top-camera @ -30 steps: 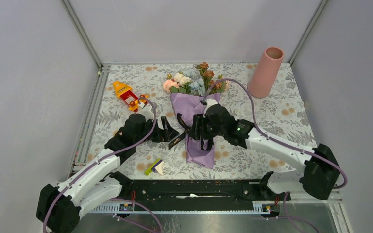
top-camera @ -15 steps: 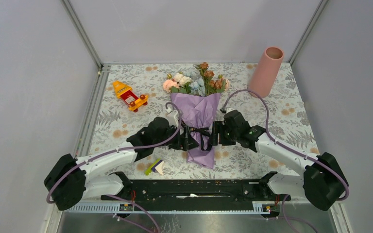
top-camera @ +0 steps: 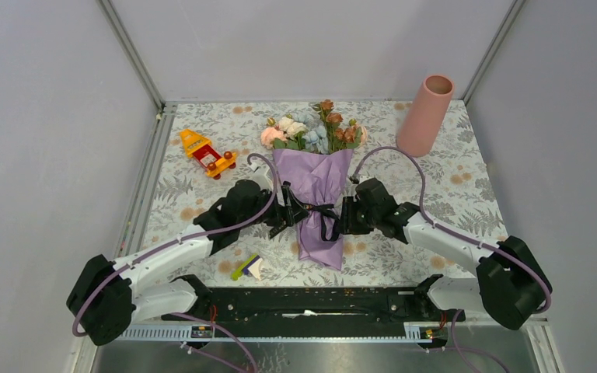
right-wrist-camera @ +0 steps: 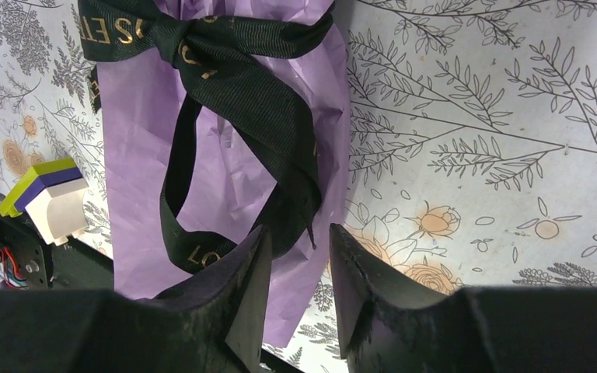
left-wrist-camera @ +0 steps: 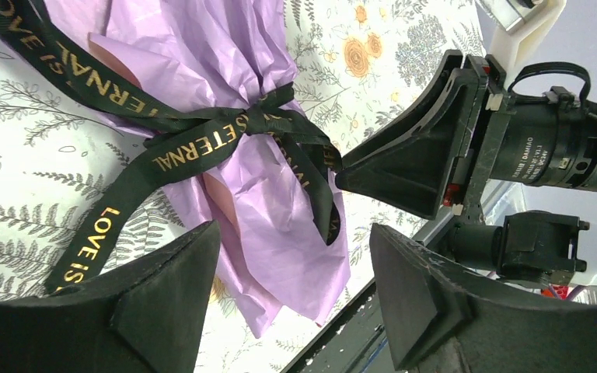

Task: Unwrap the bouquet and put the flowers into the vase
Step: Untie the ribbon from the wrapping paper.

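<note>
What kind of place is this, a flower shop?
Probably a robot practice booth, not a shop. Plain grey walls box in one table with a floral cloth, and a white-and-black left robot arm and right robot arm are bolted at its near edge.

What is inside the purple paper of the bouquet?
Flowers poke out of the paper at its far end: peach, cream, pale blue and rust blooms. Their stems are covered by it.

One bouquet (top-camera: 315, 186), one vase (top-camera: 425, 115), one toy truck (top-camera: 207, 153), one small block (top-camera: 249, 267)
</note>
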Available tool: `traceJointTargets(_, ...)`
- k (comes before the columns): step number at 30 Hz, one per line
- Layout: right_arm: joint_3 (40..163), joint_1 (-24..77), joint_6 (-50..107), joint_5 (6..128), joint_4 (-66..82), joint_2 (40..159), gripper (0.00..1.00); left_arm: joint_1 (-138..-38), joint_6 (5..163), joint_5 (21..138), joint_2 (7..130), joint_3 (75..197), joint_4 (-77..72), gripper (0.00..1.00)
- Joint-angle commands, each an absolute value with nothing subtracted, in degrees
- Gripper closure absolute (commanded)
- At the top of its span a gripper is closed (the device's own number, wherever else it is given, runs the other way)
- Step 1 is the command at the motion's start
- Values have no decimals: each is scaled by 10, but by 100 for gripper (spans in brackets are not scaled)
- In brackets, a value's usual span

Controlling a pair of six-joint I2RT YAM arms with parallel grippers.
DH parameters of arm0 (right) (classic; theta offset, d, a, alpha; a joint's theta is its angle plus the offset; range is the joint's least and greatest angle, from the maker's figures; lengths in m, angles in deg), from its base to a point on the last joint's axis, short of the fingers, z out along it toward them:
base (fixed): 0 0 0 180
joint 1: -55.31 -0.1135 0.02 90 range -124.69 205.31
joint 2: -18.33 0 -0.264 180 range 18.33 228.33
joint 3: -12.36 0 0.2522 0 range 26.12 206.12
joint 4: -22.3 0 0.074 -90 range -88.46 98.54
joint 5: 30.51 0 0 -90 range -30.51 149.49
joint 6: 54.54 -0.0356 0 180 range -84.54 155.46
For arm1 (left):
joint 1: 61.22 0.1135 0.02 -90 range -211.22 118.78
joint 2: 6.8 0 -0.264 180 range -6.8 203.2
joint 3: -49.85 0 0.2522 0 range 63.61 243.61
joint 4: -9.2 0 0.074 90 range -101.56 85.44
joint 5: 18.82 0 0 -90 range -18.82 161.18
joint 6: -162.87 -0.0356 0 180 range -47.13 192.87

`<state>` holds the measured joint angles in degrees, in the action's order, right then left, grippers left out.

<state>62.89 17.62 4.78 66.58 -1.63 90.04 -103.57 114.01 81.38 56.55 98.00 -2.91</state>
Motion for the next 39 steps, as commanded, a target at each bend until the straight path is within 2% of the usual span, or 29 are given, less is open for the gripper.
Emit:
traceJointTargets(1, 633, 180, 58, 669, 14, 914, 60, -1024, 1123, 803, 540, 985, -35, 25)
traceJointTargets(3, 637, 180, 60, 669, 14, 923, 62, -1019, 1125, 802, 532, 977, -37, 25)
traceJointTargets(4, 639, 180, 61, 670, 15, 925, 65, -1017, 1127, 801, 529, 973, -36, 25)
traceJointTargets(9, 638, 180, 60, 669, 17, 923, 92, -1008, 1129, 797, 515, 961, -42, 25)
traceJointTargets(26, 637, 180, 74, 649, -72, 833, 95, -991, 1074, 743, 525, 950, -107, 25)
traceJointTargets(39, 638, 180, 82, 637, -117, 802, 96, -989, 1070, 737, 586, 924, -66, 28)
